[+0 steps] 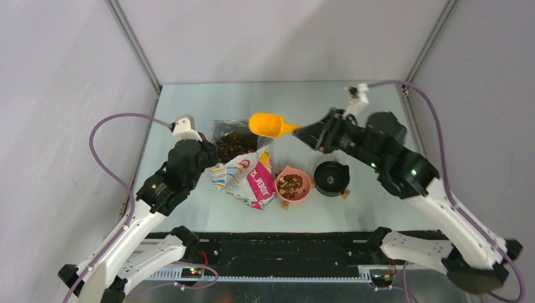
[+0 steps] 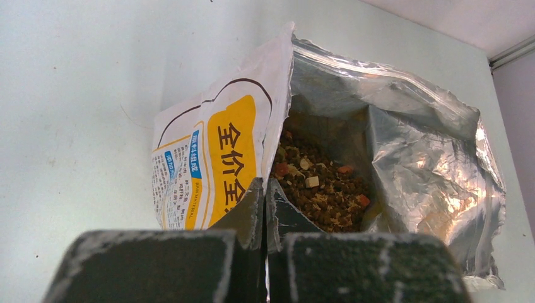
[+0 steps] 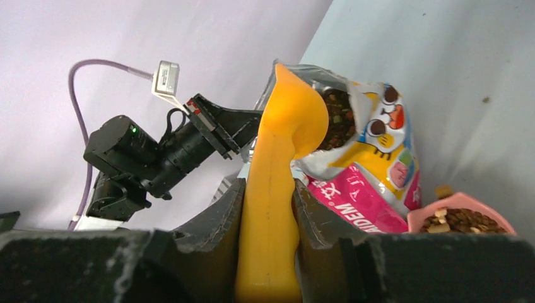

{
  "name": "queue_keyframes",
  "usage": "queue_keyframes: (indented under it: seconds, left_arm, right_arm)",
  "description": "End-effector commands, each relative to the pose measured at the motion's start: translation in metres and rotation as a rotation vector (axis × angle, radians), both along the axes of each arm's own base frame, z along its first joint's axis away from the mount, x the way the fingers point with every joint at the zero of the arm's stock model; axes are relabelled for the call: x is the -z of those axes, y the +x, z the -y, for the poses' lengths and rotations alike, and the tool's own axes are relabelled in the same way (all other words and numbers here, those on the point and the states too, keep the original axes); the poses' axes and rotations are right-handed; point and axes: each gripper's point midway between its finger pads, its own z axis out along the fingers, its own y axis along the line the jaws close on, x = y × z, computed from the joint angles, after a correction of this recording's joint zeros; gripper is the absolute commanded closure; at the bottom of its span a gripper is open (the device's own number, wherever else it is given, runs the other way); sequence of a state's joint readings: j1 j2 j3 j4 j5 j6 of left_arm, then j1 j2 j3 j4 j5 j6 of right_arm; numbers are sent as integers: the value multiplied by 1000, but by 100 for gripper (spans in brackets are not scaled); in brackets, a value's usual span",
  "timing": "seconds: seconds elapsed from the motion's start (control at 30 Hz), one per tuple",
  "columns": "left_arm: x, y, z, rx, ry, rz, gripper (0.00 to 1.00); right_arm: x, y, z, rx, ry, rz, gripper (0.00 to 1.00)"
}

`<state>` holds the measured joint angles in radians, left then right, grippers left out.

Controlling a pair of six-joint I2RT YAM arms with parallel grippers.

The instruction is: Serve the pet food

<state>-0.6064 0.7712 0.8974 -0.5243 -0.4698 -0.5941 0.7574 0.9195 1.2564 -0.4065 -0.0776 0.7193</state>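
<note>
The open bag (image 1: 246,177) stands just ahead of the left gripper (image 2: 265,192), whose jaws are pinched tight on its torn near rim. The right gripper (image 3: 268,208) clamps the handle of the yellow scoop (image 1: 268,124), which reaches ahead to the bag's mouth. The pink bowl (image 1: 307,180) and black bowl (image 1: 331,178) sit beneath that arm. The pet food (image 1: 235,145) fills the bag in front of the left fingers, and more lies in the pink bowl.
</note>
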Motion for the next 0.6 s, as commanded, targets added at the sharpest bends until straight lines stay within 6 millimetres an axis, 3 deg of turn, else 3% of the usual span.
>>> queue_keyframes:
  seconds: [0.0,0.3,0.33,0.57]
  left_arm:
    - [-17,0,-3,-21,-28,43,100]
    - [-11,0,-1,-14,-24,33,100]
    - [-12,0,-1,-14,-25,33,100]
    - [-11,-1,1,-2,-25,30,100]
  right_arm:
    - [-25,10,-25,12,-139,75,100]
    - [30,28,-59,-38,-645,-25,100]
    - [42,31,-66,-49,-685,-43,100]
    - [69,50,-72,-46,-816,-78,100]
